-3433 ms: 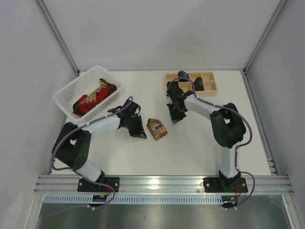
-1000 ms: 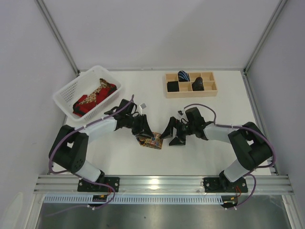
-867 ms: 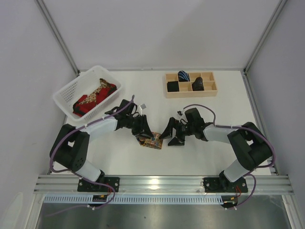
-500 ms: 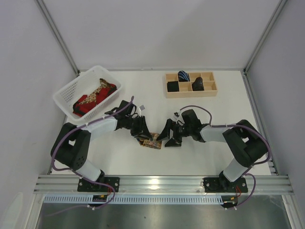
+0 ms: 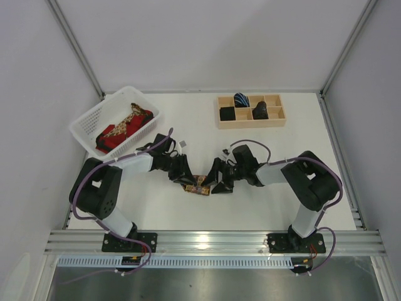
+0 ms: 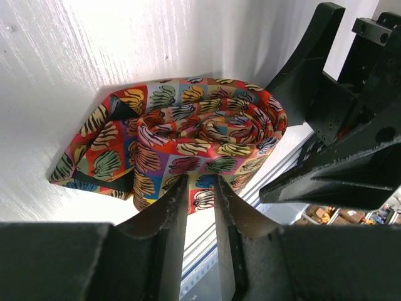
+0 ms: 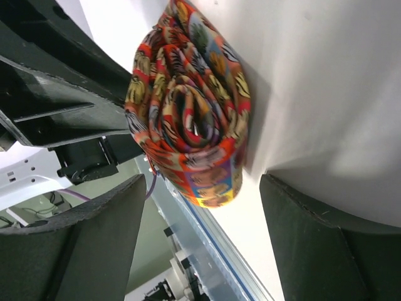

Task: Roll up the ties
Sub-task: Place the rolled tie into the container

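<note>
Top external view has the rolled tie [image 5: 199,185] lying on the white bench [image 5: 188,119] between the two arms. Up close, the left gripper [image 6: 202,183] is pinched narrowly on the roll's edge, while the right gripper [image 7: 200,188] stands wide apart, one finger on either side of the roll.

The right gripper [image 5: 217,180] has left the wooden tray [image 5: 250,123] and swung to mid-table, its jaws now wide on either side of the rolled tie [image 5: 199,185]. The left gripper [image 5: 187,178] has opened a little at the roll, which now lies slightly nearer the arm bases.
</note>
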`<state>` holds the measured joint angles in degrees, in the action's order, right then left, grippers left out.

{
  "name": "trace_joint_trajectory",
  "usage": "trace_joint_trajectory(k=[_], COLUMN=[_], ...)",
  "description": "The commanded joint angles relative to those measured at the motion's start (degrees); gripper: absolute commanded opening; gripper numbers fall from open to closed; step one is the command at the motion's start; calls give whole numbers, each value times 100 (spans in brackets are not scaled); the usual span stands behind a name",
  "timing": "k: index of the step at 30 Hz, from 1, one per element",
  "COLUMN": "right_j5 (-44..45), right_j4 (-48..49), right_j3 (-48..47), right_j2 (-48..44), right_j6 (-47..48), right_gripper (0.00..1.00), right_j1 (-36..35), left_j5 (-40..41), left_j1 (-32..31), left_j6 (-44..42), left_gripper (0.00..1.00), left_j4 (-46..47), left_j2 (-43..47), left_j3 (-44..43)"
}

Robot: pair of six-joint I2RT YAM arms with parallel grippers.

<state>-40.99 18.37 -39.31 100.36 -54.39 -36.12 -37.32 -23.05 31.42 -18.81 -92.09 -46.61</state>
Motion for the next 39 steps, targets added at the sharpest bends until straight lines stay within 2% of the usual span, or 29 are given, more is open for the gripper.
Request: trace_joint_trajectory(k=[1, 8, 27, 30, 36, 37, 38, 39], right_j5=[83, 276, 1146, 1146, 1304, 1339, 1331, 1374], right_j4=[360, 492, -106, -359, -1633, -2140, -2371, -2704], right_j3=[-191, -296, -903, -1209, -2069, -2202, -2326, -2553], right_j2=[221, 432, 810, 915, 1091, 1100, 1144, 1179], right_j6=[51, 51, 333, 428, 815, 886, 1069, 1236], right_gripper=[80, 77, 60, 49, 25, 18, 3, 0], right_j1=[-71, -141, -563, -598, -660, -660, -642, -625], left_j5=[5, -12, -74, -82, -109, -83, -39, 92], left_j1=[64, 151, 231, 231, 231, 231, 231, 239], left_j6=[-206, -294, -338, -347, -338, -338, -338, -338], left_gripper=[29, 28, 27, 28, 27, 28, 28, 27], left_j4=[149, 132, 237, 237, 229, 202, 98, 18], left_j2=[-81, -177, -467, -467, -441, -389, -336, -275], left_j3=[-23, 3, 11, -15, -67, -85, -103, -181])
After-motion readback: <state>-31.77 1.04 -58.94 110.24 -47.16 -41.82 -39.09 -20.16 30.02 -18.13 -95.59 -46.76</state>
